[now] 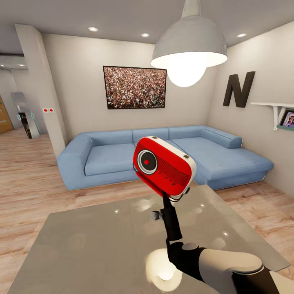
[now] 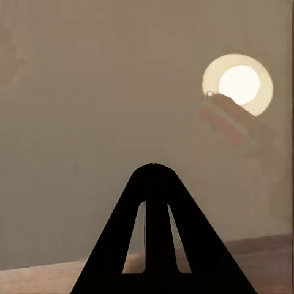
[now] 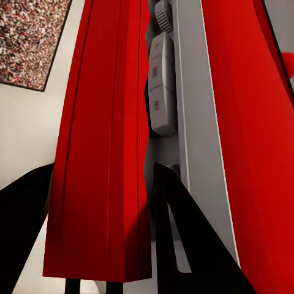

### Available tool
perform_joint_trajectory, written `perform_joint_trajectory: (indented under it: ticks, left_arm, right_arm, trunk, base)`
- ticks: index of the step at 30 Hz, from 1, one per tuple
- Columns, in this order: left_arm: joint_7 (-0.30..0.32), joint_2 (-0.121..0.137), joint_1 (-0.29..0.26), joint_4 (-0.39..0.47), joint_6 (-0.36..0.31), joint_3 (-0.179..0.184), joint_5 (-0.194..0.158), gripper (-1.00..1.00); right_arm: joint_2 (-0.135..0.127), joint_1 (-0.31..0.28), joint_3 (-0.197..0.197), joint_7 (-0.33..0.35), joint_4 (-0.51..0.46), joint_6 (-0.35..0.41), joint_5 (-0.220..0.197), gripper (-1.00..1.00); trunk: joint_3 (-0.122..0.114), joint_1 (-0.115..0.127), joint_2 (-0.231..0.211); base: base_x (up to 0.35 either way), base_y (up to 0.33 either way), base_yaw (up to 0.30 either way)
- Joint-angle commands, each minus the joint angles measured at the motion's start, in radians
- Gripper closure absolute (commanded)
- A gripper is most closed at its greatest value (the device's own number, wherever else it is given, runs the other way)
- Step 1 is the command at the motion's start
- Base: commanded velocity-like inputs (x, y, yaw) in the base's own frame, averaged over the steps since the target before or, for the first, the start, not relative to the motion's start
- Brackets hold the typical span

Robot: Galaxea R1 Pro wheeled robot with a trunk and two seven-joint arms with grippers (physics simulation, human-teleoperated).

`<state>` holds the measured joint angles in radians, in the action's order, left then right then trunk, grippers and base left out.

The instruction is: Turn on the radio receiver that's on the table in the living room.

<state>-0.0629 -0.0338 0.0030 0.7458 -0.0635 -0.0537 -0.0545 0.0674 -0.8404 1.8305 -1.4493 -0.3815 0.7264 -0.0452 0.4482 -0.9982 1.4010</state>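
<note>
The grey table [image 1: 102, 245] fills the bottom of the frame. In the middle, the right gripper [image 1: 166, 199] holds the red radio receiver [image 1: 164, 165] up by its handle. Turning it on looks left to do.

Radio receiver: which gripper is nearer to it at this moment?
Right. The right gripper holds the radio receiver up above the table, its fingers clamping the red handle. The left gripper is shut over the tabletop, apart from it.
</note>
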Motion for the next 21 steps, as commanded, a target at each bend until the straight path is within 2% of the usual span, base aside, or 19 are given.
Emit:
perform_joint_trajectory:
  ticks: [1,7,8,9,11,13,16,19,21]
  left_arm:
    - [0.001,-0.001,0.0,0.006,-0.006,0.0,-0.001,1.0]
    - [0.003,-0.008,0.0,0.04,-0.04,0.007,-0.004,1.0]
    - [0.003,-0.008,0.0,0.677,-0.352,0.007,-0.004,1.0]
    - [0.003,-0.009,0.0,0.724,-0.377,0.009,-0.004,1.0]
    - [0.005,-0.015,0.0,0.766,-0.414,0.018,-0.005,1.0]
    - [0.006,-0.037,-0.001,0.791,-0.445,0.036,-0.006,1.0]
    - [0.006,-0.076,-0.004,0.802,-0.458,0.047,-0.005,1.0]
    - [0.005,-0.103,-0.017,0.806,-0.464,0.05,-0.003,1.0]
    - [0.004,-0.112,-0.03,0.807,-0.467,0.051,-0.002,1.0]
  right_arm:
    - [0.0,0.0,0.001,0.0,0.0,0.001,0.002,1.0]
    - [0.0,0.0,0.0,0.0,0.005,0.001,0.001,1.0]
    - [0.0,0.0,0.0,0.0,0.007,0.001,0.001,1.0]
    - [0.0,0.0,0.0,0.0,0.016,0.002,0.001,1.0]
    - [0.001,0.0,0.001,0.0,0.034,0.002,0.001,1.0]
    - [0.001,0.0,0.0,0.0,0.05,0.003,0.001,1.0]
    - [0.002,0.0,0.0,0.0,0.057,0.006,0.001,1.0]
    - [0.002,0.0,0.0,0.0,0.06,0.008,0.001,1.0]
    - [0.002,0.0,0.0,0.0,0.06,0.008,0.001,1.0]
  trunk:
    - [0.0,0.0,0.0]
    - [0.0,0.0,0.0]
    - [0.0,0.0,0.0]
    - [0.0,0.0,0.0]
    - [0.0,0.0,0.0]
    - [0.0,0.0,0.0]
    - [0.0,0.0,0.0]
    - [0.0,0.0,0.0]
    - [0.0,0.0,0.0]
  base:
    - [0.0,0.0,0.0]
    - [0.0,0.0,0.0]
    - [0.0,0.0,0.0]
    - [0.0,0.0,0.0]
    - [0.0,0.0,0.0]
    - [0.0,0.0,0.0]
    - [0.0,0.0,0.0]
    - [0.0,0.0,0.0]
    - [0.0,0.0,0.0]
